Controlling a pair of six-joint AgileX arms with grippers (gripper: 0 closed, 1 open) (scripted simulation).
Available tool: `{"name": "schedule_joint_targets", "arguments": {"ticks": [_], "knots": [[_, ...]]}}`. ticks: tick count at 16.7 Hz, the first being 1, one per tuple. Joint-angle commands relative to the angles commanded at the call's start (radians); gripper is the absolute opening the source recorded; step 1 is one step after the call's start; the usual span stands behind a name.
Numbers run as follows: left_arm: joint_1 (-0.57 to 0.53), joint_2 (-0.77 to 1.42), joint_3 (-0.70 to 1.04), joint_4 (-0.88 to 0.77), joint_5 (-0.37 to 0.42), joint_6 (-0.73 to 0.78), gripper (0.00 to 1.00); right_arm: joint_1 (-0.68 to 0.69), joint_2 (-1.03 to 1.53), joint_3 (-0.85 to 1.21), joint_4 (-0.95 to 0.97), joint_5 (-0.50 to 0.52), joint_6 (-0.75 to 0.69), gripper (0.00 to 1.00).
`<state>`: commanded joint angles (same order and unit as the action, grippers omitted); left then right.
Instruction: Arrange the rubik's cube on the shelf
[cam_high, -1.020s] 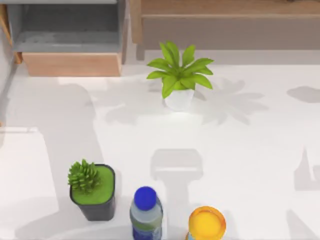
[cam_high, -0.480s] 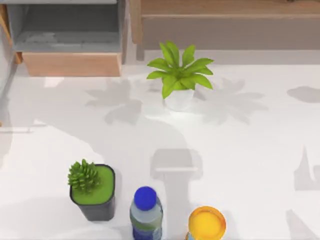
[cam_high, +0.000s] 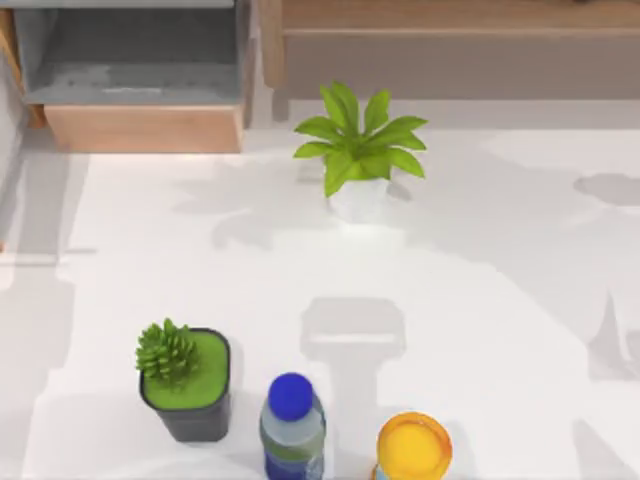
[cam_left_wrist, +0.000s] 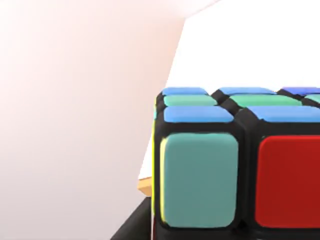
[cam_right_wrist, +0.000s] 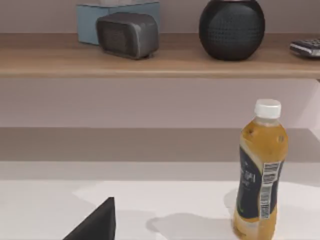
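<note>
Left wrist view puts the rubik's cube (cam_left_wrist: 235, 165) right up against your lens: you see a teal tile and a red tile on its near face, blue and green tiles along its upper face, black grid lines between them. It sits very close under the left arm's wrist, with a pale wall beside it and a sliver of tan wood at its lower edge. You cannot tell from this whether the left fingers are spread or pinching the cube.

From the top view, the shelf (cam_high: 450, 15) runs along the far edge toward the right, its grey-brown panel below. A leafy plant in a white pot (cam_high: 358, 150) stands on the white table (cam_high: 500, 300) in front of it. Near the front edge you have a succulent in a dark pot (cam_high: 185, 380), a blue-capped bottle (cam_high: 292, 430) and a yellow-topped container (cam_high: 413, 447).

Your right wrist view looks at the shelf (cam_right_wrist: 160, 62) carrying a grey box-like device (cam_right_wrist: 127, 34) and a black round speaker (cam_right_wrist: 231, 27), with an orange drink bottle (cam_right_wrist: 260, 170) on the table.
</note>
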<state>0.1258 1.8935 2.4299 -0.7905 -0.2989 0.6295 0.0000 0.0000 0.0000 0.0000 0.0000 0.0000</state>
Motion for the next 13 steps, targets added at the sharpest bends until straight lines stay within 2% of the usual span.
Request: {"name": "schedule_joint_targets", "arguments": {"ticks": [6, 13], "knots": [[-0.395, -0.064, -0.238, 0.626, -0.180, -0.114, 0.00, 0.000, 0.000, 0.000, 0.000, 0.000, 0.000, 1.00], [-0.844, 0.109, -0.550, 1.373, -0.342, -0.251, 0.00, 0.000, 0.000, 0.000, 0.000, 0.000, 0.000, 1.00]]}}
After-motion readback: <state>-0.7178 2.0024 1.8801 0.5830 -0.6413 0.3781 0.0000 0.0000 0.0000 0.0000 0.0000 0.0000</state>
